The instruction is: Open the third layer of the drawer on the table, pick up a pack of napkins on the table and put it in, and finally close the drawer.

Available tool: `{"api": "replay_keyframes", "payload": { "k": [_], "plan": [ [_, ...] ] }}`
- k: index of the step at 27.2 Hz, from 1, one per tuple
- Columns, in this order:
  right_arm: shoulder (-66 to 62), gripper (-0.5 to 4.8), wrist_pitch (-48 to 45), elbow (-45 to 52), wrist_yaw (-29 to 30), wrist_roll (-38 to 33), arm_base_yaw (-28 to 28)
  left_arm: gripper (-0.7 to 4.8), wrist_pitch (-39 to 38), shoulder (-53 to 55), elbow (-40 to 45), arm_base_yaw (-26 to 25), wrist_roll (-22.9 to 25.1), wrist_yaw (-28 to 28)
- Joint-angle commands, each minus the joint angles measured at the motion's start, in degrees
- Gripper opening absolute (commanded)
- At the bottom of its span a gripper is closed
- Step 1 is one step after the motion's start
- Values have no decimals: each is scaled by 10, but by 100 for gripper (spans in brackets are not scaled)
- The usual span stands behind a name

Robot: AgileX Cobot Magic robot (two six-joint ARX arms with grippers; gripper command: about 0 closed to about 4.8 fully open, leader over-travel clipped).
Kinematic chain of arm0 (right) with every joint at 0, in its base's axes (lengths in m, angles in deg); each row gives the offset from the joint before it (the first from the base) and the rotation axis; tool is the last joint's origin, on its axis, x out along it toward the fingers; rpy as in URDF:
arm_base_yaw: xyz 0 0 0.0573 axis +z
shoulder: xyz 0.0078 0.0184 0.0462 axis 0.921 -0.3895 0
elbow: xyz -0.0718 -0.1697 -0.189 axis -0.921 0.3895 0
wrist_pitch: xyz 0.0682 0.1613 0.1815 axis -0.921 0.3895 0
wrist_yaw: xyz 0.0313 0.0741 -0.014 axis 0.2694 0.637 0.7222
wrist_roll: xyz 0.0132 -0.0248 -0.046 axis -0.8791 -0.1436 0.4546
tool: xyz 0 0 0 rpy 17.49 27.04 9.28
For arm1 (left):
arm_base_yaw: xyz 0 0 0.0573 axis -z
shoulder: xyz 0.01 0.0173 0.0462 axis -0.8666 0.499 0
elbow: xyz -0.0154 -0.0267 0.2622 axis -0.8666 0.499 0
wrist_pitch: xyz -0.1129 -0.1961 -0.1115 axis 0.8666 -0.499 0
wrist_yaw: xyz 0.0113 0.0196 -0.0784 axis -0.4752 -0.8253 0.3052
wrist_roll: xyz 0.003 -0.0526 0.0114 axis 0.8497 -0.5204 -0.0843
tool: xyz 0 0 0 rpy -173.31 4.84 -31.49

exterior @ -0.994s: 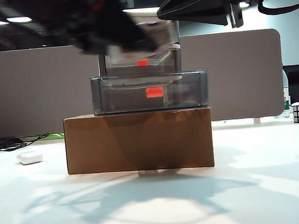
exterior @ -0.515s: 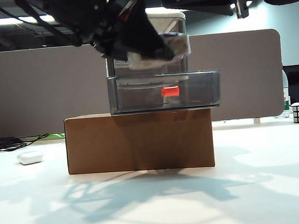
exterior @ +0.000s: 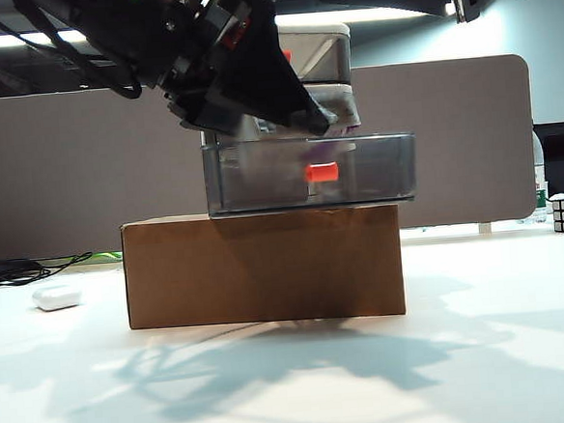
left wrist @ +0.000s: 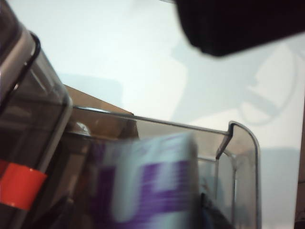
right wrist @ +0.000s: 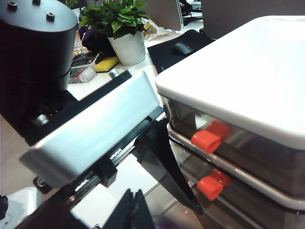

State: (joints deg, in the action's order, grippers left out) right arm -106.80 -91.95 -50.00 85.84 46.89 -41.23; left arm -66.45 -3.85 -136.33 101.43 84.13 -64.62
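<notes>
Overhead, left pincer [exterior: 326, 121] over pulled-out third layer [exterior: 310, 174], grip on pack of napkins [left wrist: 147, 188] unclear, right pincer in view.

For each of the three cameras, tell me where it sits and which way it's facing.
Exterior view: low at table level, facing the cardboard box and open third layer; left gripper above it, the right arm at the top edge.
Left wrist view: on the left arm, looking down into the third layer at the pack of napkins.
Right wrist view: above, looking down past the left arm at the drawer.
Shared: the drawer unit appears in all three.
</notes>
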Motion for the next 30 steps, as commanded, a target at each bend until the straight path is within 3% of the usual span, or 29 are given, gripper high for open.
{"api": "replay_keyframes", "payload": {
  "k": [1,5,7,12,13,14,15,16,20,24,30],
  "plan": [
    [3,-6,-6,-2,1,0,0,350,3,-2,-3,0,4,1],
    [3,-6,-5,-2,1,0,0,350,2,-2,-3,0,3,1],
    [3,-6,-5,-2,1,0,0,350,-7,-10,-5,0,-19,12],
    [2,-6,-6,-6,0,0,0,327,-83,-112,-5,3,-49,37],
    [2,-6,-6,-11,-2,0,0,273,-122,-140,-5,3,-81,66],
    [0,-6,-5,-21,-14,1,0,180,-162,-162,-5,3,-109,93],
    [-6,-6,-5,-33,-20,3,0,49,-207,-179,-5,3,-136,125],
    [-17,-6,-4,-52,-24,5,0,-3,-244,-189,-5,3,-146,149],
    [-91,-6,13,-137,-23,7,1,-5,-262,-187,9,40,-142,129],
    [-177,-6,35,-235,-23,7,2,-5,-238,-151,13,82,-142,56],
    [-245,-6,43,-309,-24,23,2,-5,-202,-66,13,86,-144,-7]
  ]
}}
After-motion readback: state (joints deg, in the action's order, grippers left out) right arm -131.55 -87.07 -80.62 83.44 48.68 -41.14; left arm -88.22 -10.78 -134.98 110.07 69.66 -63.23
